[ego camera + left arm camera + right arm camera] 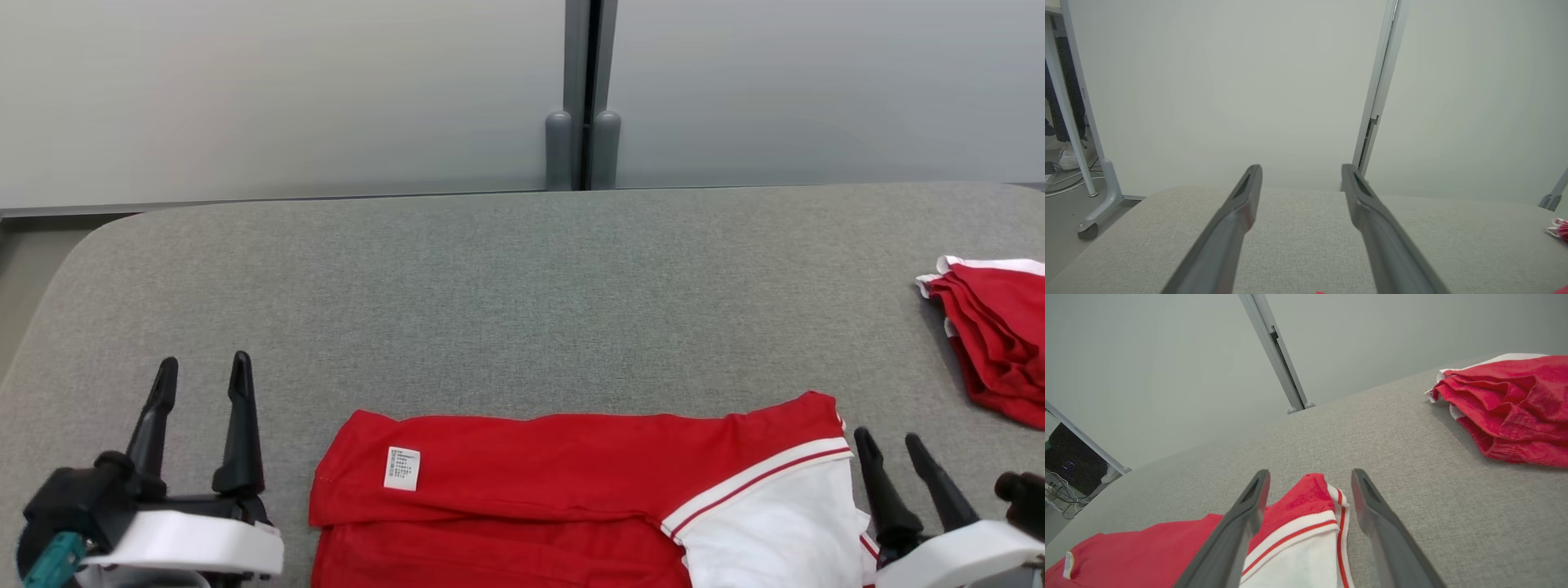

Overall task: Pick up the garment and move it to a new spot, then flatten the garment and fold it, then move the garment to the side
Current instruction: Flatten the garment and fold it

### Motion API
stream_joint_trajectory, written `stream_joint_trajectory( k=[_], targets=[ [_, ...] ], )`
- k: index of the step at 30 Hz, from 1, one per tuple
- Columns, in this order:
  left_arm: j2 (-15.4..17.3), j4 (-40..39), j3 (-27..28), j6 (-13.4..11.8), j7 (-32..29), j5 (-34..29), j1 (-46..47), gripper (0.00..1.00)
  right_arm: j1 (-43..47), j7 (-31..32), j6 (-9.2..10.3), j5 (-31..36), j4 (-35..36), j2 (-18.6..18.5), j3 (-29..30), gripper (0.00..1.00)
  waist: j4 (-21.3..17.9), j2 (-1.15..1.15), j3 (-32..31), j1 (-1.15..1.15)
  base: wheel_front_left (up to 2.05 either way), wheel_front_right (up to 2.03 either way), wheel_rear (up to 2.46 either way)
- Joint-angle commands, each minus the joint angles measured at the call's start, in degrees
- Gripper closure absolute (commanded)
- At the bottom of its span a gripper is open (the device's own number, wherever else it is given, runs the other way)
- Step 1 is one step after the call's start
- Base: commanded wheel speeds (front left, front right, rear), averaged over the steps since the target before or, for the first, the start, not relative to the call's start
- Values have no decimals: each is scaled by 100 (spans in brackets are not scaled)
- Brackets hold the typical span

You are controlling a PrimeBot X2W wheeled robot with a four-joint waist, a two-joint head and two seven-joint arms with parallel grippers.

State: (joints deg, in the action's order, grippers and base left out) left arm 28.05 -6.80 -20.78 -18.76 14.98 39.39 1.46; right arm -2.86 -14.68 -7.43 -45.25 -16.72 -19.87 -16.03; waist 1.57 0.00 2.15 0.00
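Note:
The red garment (531, 482) with a white, red-striped part lies folded over at the table's near edge, a small white label showing on its left. My left gripper (204, 369) stands open to the garment's left, nothing between its fingers. At the garment's right end my right gripper (891, 441) is open too. In the right wrist view, the garment's red and white corner (1310, 498) shows between the right gripper's (1310, 475) fingers, lying on the table below them. In the left wrist view, the left gripper (1301, 169) points over bare table.
A second red and white cloth pile (996, 335) lies crumpled at the table's right edge, also in the right wrist view (1511, 408). The grey padded table (522, 294) ends at a pale partition wall (286, 90) with a grey post (584, 98). A wheeled frame leg (1102, 196) stands off the left.

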Motion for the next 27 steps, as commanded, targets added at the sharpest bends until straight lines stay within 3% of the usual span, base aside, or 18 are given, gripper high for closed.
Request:
stream_joint_trajectory(
  k=[1, 6, 12, 18, 27],
  targets=[
    [-164, -25, 175, 131, 23, -143, -83, 0, 86, 54, -12, 55, -97, 27, 42, 0, 39, 0, -9, 0, 0, 0, 0],
    [-967, 261, 619, 875, 24, -771, -442, 0, 177, 410, -12, 159, -601, 215, 107, 0, 90, 0, -16, 0, 0, 0, 0],
    [-1508, 620, 888, 1521, 25, -1200, -446, 0, -4, 909, -12, 90, -1139, 362, 72, 0, 120, 0, 5, 0, 0, 0, 0],
    [-1844, 879, 1111, 1895, 25, -1508, -430, 0, -269, 1550, -12, -9, -1565, 386, 3, 0, 152, 0, -5, 0, 0, 0, 0],
    [-2173, 1114, 1295, 2236, 25, -1805, -464, 0, -563, 3126, -14, -412, -1772, 390, -260, 0, 242, 0, -88, 0, 0, 0, 0]
  ],
)
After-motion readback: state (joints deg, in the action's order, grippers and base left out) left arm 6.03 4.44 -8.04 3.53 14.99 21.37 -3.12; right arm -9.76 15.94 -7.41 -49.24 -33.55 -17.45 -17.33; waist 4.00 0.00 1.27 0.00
